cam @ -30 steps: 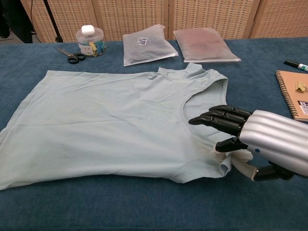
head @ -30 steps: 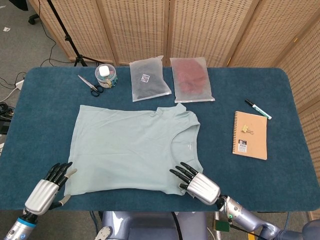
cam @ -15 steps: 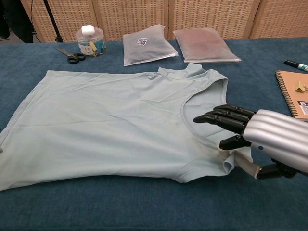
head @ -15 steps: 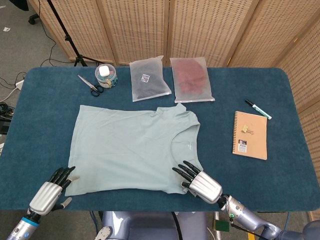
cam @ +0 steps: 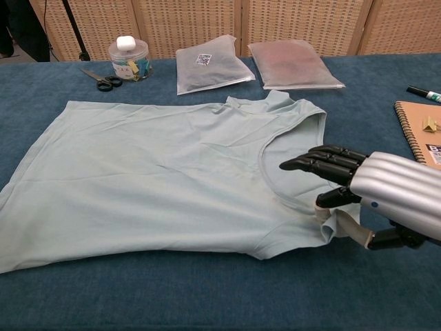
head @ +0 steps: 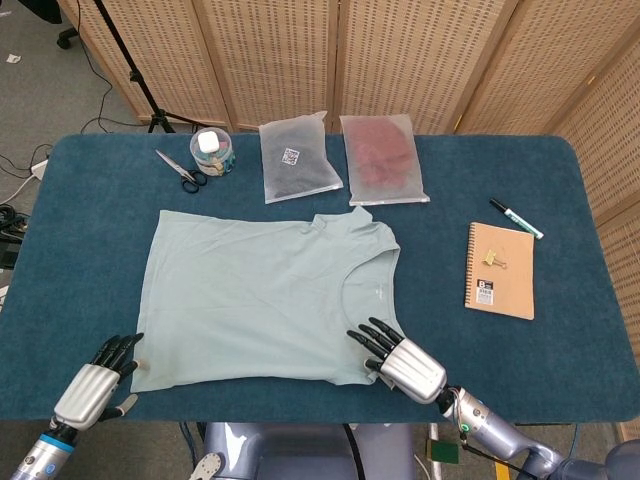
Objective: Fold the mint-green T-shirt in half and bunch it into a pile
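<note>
Under the right hand (cam: 375,200), which pinches its near sleeve, the mint-green T-shirt (head: 265,300) lies flat and unfolded, while the left hand (head: 95,383) hovers empty, fingers apart, at the hem corner.

Left robot hand (head: 92,385) low at near left corner, silver back up, black fingers (head: 122,346) straight and close together, pointing away from robot. Thumb sticks out to side. Holds nothing that shows. Only head view shows it.

Right robot hand (cam: 375,193) low at near right, silver back up, fingers (cam: 320,160) stretched out and pointing left. Thumb tucked under, pinching shirt edge (cam: 335,222). Wrist and arm run off bottom right.
</note>
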Robot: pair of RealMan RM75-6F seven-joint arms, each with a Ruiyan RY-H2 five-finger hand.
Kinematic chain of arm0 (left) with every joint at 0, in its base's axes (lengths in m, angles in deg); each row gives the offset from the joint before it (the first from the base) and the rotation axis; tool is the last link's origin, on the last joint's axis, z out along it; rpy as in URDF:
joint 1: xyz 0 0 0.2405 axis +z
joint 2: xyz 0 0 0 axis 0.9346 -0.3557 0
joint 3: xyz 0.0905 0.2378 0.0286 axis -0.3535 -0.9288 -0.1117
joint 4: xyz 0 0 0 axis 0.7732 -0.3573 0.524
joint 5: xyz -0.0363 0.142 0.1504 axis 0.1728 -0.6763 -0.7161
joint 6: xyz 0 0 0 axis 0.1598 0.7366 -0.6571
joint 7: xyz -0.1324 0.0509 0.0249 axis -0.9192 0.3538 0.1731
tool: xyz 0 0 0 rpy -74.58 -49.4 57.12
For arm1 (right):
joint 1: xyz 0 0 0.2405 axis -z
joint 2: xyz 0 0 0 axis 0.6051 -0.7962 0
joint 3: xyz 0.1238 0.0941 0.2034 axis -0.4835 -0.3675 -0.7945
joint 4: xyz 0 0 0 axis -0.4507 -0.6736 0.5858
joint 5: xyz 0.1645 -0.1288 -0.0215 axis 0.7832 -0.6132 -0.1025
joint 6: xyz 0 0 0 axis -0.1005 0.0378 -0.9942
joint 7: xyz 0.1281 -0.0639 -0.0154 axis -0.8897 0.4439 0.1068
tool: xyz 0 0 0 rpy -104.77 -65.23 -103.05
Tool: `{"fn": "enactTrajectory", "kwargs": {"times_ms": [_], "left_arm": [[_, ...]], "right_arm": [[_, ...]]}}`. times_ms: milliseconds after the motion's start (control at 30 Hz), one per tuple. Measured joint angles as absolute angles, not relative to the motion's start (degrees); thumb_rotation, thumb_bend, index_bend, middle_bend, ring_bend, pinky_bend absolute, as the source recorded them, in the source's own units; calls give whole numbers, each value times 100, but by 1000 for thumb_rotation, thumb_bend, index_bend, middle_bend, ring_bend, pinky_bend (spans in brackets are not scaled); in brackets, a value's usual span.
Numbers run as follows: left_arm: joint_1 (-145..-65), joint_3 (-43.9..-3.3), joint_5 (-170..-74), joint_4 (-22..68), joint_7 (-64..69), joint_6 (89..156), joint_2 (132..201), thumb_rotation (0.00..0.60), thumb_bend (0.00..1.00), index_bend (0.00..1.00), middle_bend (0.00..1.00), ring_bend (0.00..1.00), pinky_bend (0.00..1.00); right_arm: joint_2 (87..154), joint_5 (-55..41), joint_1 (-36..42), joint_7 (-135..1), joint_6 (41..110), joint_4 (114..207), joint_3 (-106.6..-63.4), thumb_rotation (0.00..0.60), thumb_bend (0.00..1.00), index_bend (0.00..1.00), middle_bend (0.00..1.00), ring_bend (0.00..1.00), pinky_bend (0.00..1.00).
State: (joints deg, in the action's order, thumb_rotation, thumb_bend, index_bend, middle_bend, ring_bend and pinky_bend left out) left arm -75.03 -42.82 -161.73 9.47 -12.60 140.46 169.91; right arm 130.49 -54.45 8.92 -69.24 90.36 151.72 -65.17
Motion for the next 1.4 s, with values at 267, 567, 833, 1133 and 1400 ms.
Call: {"fn": "enactTrajectory", "kwargs": {"times_ms": [267, 567, 833, 1133, 1400], "left_arm": [[-7509, -4279, -16112, 865, -1248, 14026, 17052, 600, 308, 438, 0, 0, 0], [-7534, -4257, -16039, 846, -1165, 13944, 17082, 600, 356, 492, 0, 0, 0], [-7542, -4257, -15996, 847, -1117, 13910, 17108, 600, 450, 565, 0, 0, 0], [-7544, -4264, -15976, 846, -1115, 13907, 17113, 600, 540, 684, 0, 0, 0], [-7566, -4319, -16090, 862, -1156, 13995, 17089, 600, 621, 706, 0, 0, 0]], "right_arm": [[13072, -5407, 886, -6975, 9005, 15112, -6511, 600, 750, 575, 59, 0, 1], [13081, -5393, 878, -7001, 9009, 15086, -6509, 600, 749, 580, 59, 0, 0], [13060, -5392, 875, -7041, 9033, 15110, -6498, 600, 749, 580, 59, 0, 0], [13041, -5392, 869, -7058, 9045, 15137, -6494, 600, 751, 580, 59, 0, 0], [13034, -5545, 837, -7058, 9077, 15135, -6398, 600, 827, 628, 76, 0, 0]]}}
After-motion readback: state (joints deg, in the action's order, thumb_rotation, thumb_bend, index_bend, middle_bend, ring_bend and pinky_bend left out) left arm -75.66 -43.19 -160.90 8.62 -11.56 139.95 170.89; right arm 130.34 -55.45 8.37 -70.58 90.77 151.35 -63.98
